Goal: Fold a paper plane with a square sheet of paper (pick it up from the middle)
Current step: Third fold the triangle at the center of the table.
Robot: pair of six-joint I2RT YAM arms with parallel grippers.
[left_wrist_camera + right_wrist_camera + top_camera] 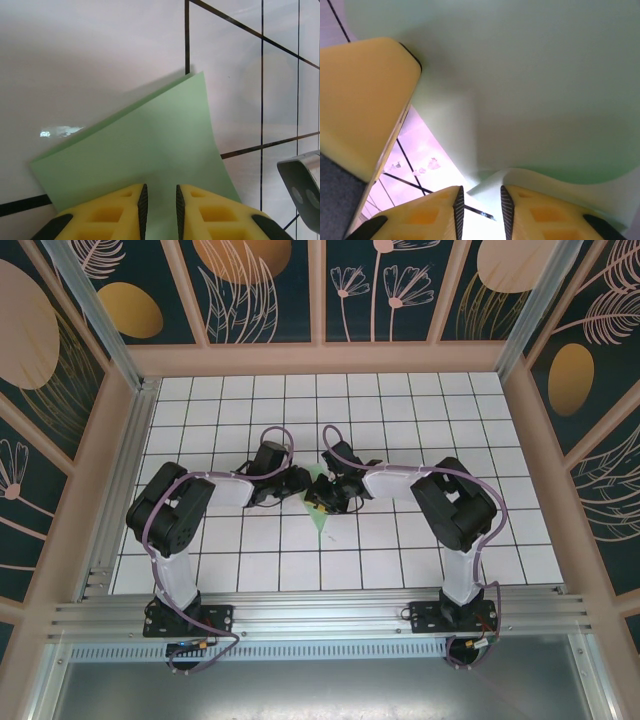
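I see L gripper jaws narrowly apart over green paper, R gripper narrow gap also, paper edge curled close beside it, tiled table below.

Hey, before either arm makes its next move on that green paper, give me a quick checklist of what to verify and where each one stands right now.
1. Left gripper on the paper: jaws slightly apart, paper under its fingers; no firm hold.
2. Right gripper open: jaws apart, paper edge beside one finger; ok.
3. Paper flat: it bows and curls in the right wrist view; not ok.
4. Grippers clear of each other: crowded together over the table; cannot tell.
5. Dart shape reached: a broad folded sheet; not ok.
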